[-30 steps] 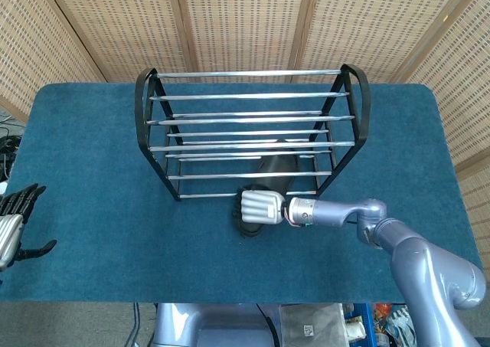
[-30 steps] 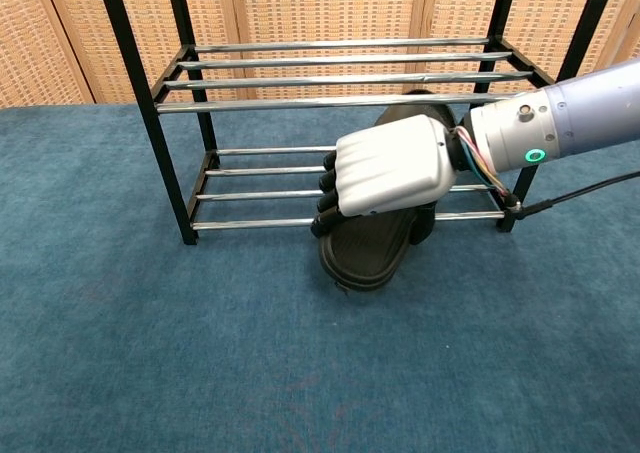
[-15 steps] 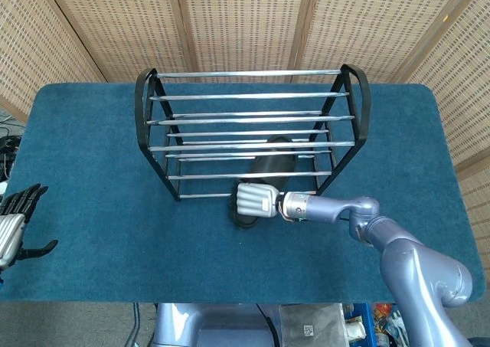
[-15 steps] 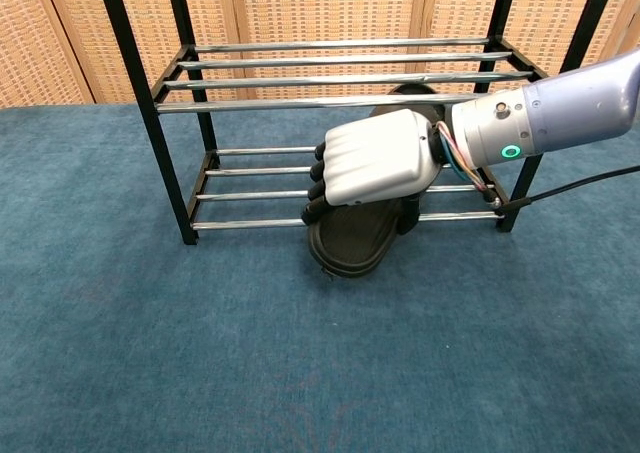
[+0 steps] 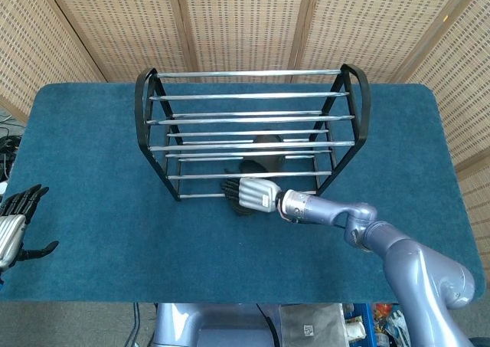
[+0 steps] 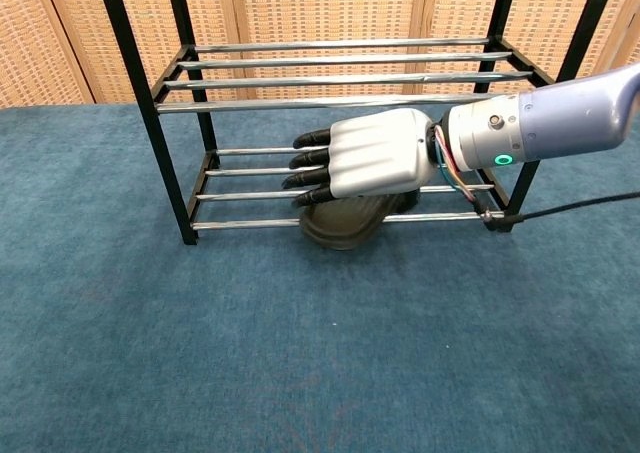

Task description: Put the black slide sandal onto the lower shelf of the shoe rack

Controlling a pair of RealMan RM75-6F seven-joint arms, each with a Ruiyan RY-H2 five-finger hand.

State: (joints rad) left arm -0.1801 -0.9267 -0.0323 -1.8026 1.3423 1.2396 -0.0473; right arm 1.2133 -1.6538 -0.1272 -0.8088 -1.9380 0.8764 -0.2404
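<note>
Surface: blue carpeted table [image 5: 92, 132], wicker screens behind.
Right hand [image 6: 375, 155]: mid-frame, fingers [image 6: 312, 160] spread apart, resting on the sandal.
Black slide sandal [image 6: 345, 221]: on lower shelf [image 6: 250, 223], heel overhanging the front bar.
Shoe rack [image 5: 249, 129]: frame centre.
Left hand [image 5: 14, 220]: lower left edge, fingers apart, holding nothing.

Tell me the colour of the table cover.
Dark teal-blue carpet, plain with no pattern; the chest view shows it best.

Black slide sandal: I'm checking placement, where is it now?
In the chest view the black slide sandal lies on the shoe rack's lower shelf, right of centre, heel over the front bar, under the right hand.
</note>
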